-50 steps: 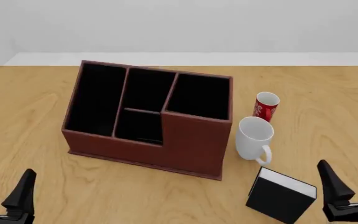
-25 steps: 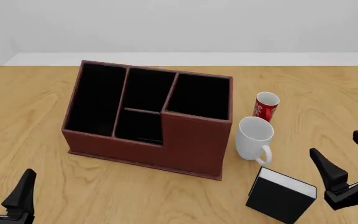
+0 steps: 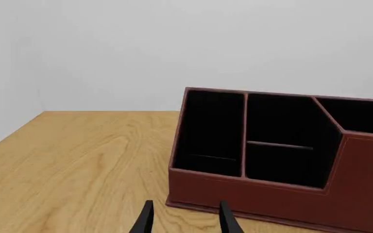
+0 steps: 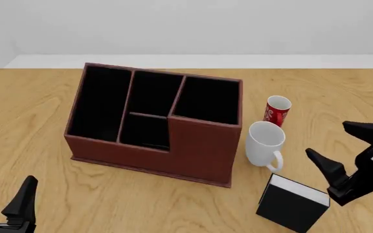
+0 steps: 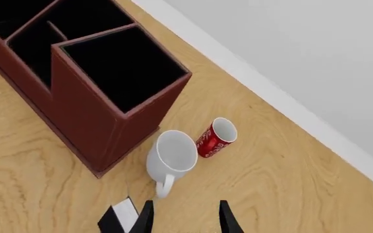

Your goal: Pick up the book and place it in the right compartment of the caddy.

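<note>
The black book [image 4: 293,207] with white page edges stands on the table at the front right; only its corner [image 5: 117,219] shows in the right wrist view. The reddish-brown caddy [image 4: 199,148] sits mid-table, and its right compartment [image 4: 207,99] is dark with nothing showing in it. The caddy also shows in the left wrist view [image 3: 361,170] and the right wrist view [image 5: 86,114]. My right gripper [image 4: 327,139] is open and holds nothing, above and just right of the book. My left gripper [image 4: 5,183] is open and holds nothing, low at the front left.
A white mug [image 4: 264,144] stands between the caddy and the book, handle toward the front. A red can [image 4: 277,110] stands just behind it. Both also show in the right wrist view: mug [image 5: 172,158], can [image 5: 216,137].
My right gripper has risen from the table's front right edge and tilted left, now above the book's right side. The left gripper, the book and the caddy have not moved.
</note>
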Motion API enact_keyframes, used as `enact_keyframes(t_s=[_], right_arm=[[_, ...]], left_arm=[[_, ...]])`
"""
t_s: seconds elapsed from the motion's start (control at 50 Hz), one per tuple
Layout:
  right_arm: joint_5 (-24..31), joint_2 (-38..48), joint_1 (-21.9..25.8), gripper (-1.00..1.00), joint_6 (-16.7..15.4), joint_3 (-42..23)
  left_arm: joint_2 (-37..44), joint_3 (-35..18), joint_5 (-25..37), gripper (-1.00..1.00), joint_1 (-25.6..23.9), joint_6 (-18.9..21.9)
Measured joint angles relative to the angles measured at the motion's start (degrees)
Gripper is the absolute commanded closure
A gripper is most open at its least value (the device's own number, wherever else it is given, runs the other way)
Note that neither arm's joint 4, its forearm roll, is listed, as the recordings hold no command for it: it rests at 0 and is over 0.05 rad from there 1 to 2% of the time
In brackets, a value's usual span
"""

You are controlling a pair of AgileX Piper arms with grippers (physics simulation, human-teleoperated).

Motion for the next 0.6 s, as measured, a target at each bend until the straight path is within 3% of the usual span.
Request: enact_keyframes(t_s=[0.6], right_arm=[[9.0,8.3,5.1,-1.0,-2.4,-3.7]], left_arm=[[0.0,0.0,0.0,-1.0,0.0,0.0]])
